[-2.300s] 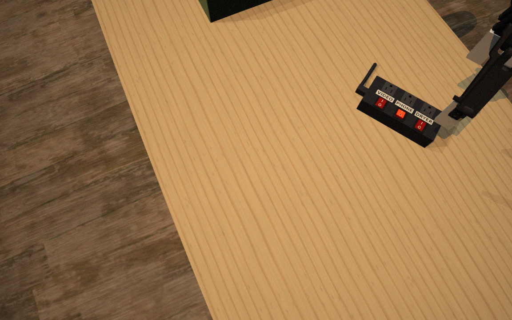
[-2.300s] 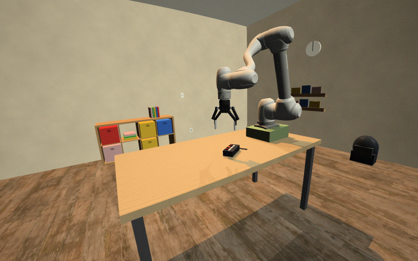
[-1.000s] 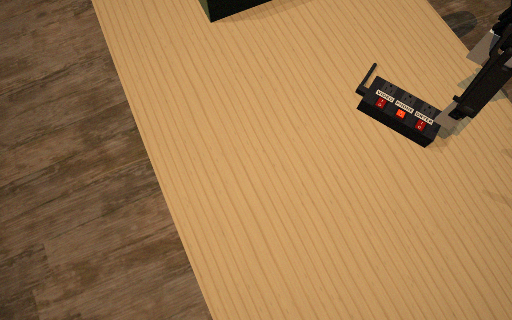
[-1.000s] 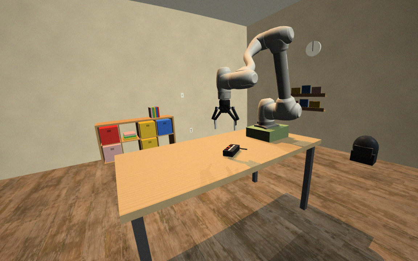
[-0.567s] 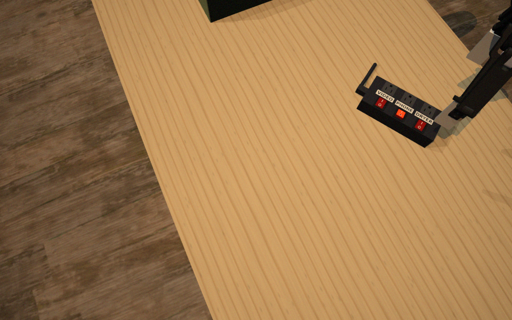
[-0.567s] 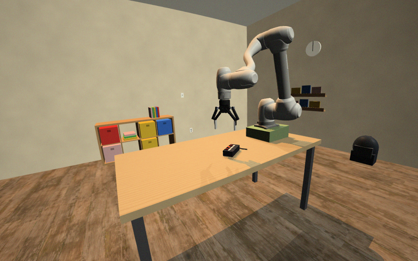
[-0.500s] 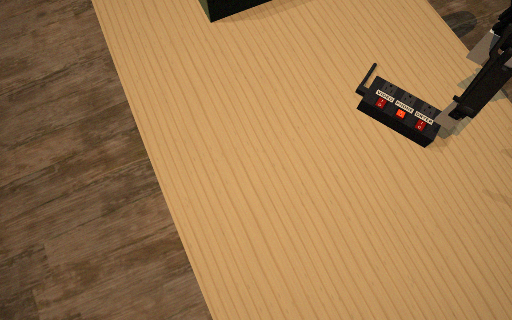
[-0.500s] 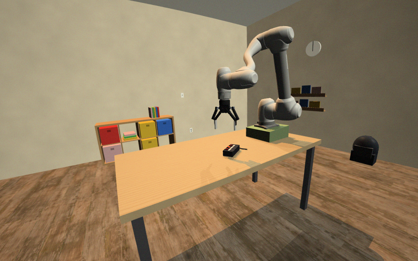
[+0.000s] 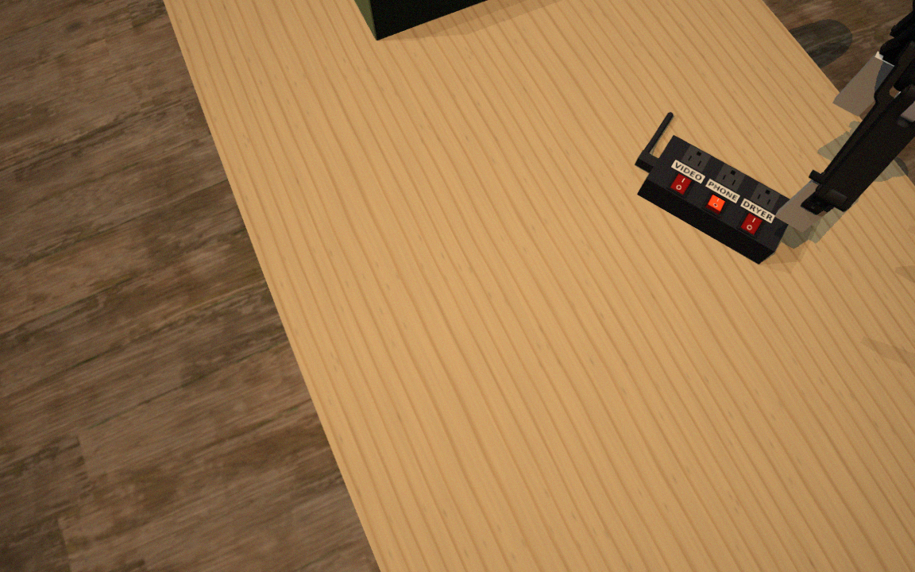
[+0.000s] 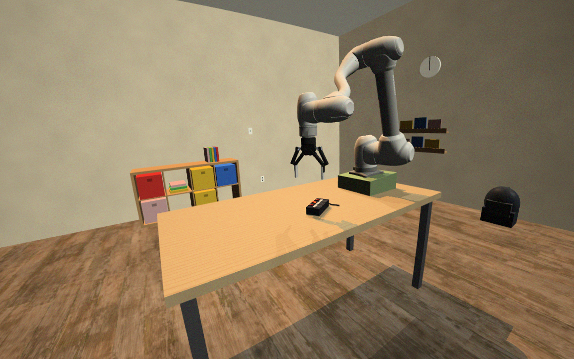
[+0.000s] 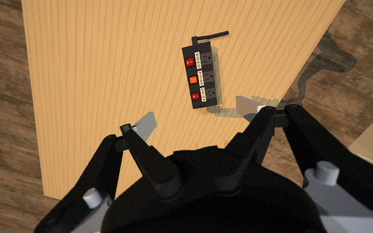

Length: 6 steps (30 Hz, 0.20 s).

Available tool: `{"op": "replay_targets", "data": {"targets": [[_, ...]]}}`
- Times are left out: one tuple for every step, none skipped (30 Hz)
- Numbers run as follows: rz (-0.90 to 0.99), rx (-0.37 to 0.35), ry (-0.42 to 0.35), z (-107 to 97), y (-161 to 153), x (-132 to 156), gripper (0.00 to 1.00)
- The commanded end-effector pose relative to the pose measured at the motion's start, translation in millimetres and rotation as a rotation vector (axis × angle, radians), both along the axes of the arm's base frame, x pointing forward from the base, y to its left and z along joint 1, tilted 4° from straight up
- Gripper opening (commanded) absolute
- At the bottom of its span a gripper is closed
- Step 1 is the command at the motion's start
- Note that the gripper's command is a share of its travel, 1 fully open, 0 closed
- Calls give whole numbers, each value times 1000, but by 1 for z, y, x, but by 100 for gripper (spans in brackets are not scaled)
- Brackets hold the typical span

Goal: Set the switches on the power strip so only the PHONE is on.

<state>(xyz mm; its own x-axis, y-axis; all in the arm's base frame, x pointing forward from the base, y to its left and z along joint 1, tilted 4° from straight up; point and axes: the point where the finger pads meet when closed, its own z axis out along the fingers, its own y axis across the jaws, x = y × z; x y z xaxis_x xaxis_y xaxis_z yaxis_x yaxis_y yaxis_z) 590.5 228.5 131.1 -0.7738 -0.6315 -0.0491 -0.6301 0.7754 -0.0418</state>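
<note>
A black power strip (image 9: pixel 709 196) (image 10: pixel 317 206) (image 11: pixel 203 76) lies flat, right way up, on the wooden table (image 9: pixel 518 355) (image 10: pixel 235 232) (image 11: pixel 92 81), near its right edge. It has three switches labelled VIDEO (image 9: pixel 680 184) (image 11: pixel 190 61), PHONE (image 9: pixel 716 203) (image 11: pixel 193 79) and DRYER (image 9: pixel 751 223) (image 11: pixel 195 96). The PHONE switch glows bright orange; VIDEO and DRYER are dark red. My gripper (image 9: pixel 830 148) (image 10: pixel 309 174) (image 11: pixel 193 111) is open wide and empty. It hangs well above the table, off the strip's DRYER end.
The arm's green base block (image 9: pixel 403 13) (image 10: pixel 367 182) stands at the table's far end. A shelf with coloured boxes (image 10: pixel 186 183) stands by the wall, and a black object (image 10: pixel 501 206) sits on the floor.
</note>
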Motion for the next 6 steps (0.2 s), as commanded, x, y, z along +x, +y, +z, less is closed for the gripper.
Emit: {"op": "replay_targets", "data": {"targets": [[0, 0, 0, 0, 0, 0, 100], [0, 0, 0, 0, 0, 0, 100], [0, 0, 0, 0, 0, 0, 100], [0, 0, 0, 0, 0, 0, 100], [0, 0, 0, 0, 0, 0, 100], [0, 0, 0, 0, 0, 0, 100]]}}
